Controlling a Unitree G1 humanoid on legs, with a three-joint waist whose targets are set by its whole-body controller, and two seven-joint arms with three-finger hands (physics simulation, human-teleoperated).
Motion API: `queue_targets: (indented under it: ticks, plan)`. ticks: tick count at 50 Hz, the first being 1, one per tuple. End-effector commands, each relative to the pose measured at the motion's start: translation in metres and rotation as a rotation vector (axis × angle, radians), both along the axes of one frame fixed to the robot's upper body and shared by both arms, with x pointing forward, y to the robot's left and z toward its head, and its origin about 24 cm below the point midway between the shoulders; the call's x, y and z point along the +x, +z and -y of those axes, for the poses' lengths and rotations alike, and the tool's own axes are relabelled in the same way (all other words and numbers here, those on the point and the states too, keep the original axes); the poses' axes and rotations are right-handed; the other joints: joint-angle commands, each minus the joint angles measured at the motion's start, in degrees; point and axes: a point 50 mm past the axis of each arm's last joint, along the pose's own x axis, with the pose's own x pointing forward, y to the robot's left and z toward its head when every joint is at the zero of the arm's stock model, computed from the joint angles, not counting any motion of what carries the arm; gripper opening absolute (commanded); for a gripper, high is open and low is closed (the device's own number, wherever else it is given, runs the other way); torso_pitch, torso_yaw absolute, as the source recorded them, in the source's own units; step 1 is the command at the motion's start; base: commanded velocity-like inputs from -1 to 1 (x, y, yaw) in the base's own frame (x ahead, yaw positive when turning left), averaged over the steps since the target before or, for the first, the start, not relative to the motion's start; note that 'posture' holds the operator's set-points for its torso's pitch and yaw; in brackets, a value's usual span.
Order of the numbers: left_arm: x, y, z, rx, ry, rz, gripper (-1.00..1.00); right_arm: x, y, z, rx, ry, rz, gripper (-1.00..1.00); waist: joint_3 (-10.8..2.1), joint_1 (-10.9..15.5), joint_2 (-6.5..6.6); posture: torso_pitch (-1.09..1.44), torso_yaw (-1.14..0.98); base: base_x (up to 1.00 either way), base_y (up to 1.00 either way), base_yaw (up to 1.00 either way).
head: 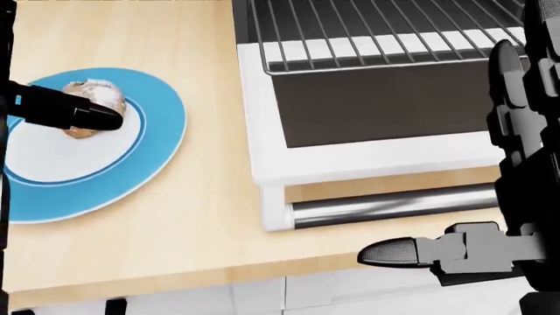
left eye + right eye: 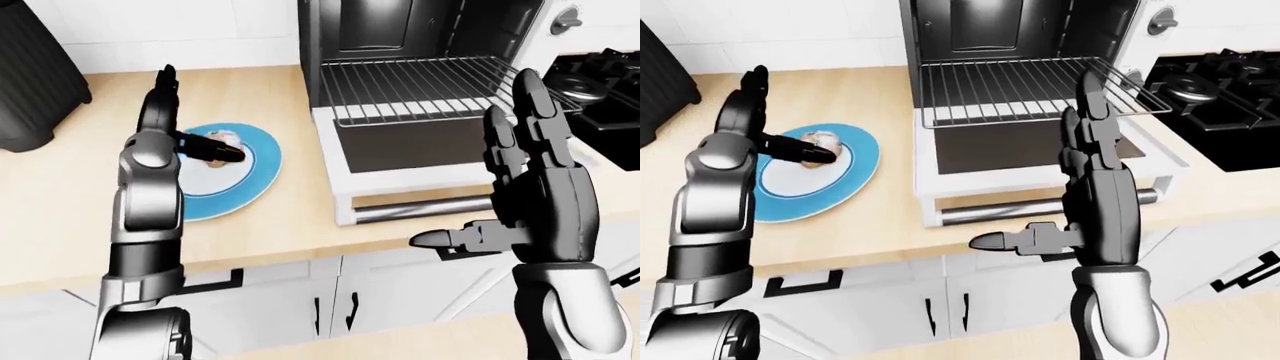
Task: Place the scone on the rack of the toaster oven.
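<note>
The scone [image 1: 94, 100], pale brown and dusted white, lies on a blue-rimmed white plate [image 1: 149, 157] on the wooden counter, left of the toaster oven. My left hand [image 2: 185, 112] is open above the plate, fingers pointing up and its thumb [image 1: 65, 110] stretched across the scone without closing on it. The toaster oven [image 2: 1020, 30] stands open with its wire rack [image 2: 1025, 94] pulled out over the lowered door [image 1: 376, 154]. My right hand [image 2: 1065, 180] is open and empty, held upright before the oven door, thumb pointing left.
A black appliance [image 2: 35, 75] stands at the left of the counter. A black stove with a burner [image 2: 1200, 86] lies right of the oven. White cabinet doors [image 2: 330, 300] run below the counter edge.
</note>
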Motion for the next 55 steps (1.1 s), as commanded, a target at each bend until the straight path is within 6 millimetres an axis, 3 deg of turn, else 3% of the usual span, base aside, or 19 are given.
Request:
queue_targets:
  ticks: [1,23,41,44,45,50,52,55]
  plan:
    - [-0.001,0.021,0.002,0.049,-0.009,0.088,1.00,-0.006,0.009,-0.001,-0.013,0.004,0.075,1.00,-1.31,-0.04,0.21,0.00,0.00,0.00,0.00,0.00]
    - [0.008,-0.009,-0.004,0.051,0.010,0.024,1.00,-0.007,0.008,0.000,-0.015,-0.002,0.075,1.00,-1.56,-0.29,0.32,0.00,0.00,0.00,0.00,0.00]
    - [0.009,-0.010,-0.006,0.045,0.016,0.015,1.00,-0.006,0.009,0.000,-0.015,-0.001,0.075,1.00,-1.51,-0.39,0.51,0.00,0.00,0.00,0.00,0.00]
    - [0.009,-0.011,-0.006,0.045,0.015,0.012,0.91,-0.005,0.008,0.000,-0.016,-0.003,0.073,1.00,-1.48,-0.39,0.52,0.00,0.00,0.00,0.00,0.00]
    - [0.009,-0.011,-0.005,0.045,0.013,0.010,0.76,-0.005,0.008,0.000,-0.017,-0.004,0.072,1.00,-1.48,-0.40,0.52,0.00,0.00,0.00,0.00,0.00]
    - [0.009,-0.013,-0.004,0.044,0.005,0.003,0.63,-0.007,0.006,0.001,-0.013,-0.004,0.071,1.00,-1.50,-0.35,0.51,0.00,0.00,0.00,0.00,0.00]
    - [0.010,-0.012,-0.004,0.040,0.007,0.006,0.37,-0.006,0.005,0.001,-0.015,-0.004,0.069,1.00,-1.48,-0.31,0.50,0.00,0.00,0.00,0.00,0.00]
    - [0.010,-0.012,-0.003,0.040,0.004,0.006,0.44,-0.005,0.004,0.001,-0.014,-0.004,0.068,1.00,-1.50,-0.34,0.49,0.00,0.00,0.00,0.00,0.00]
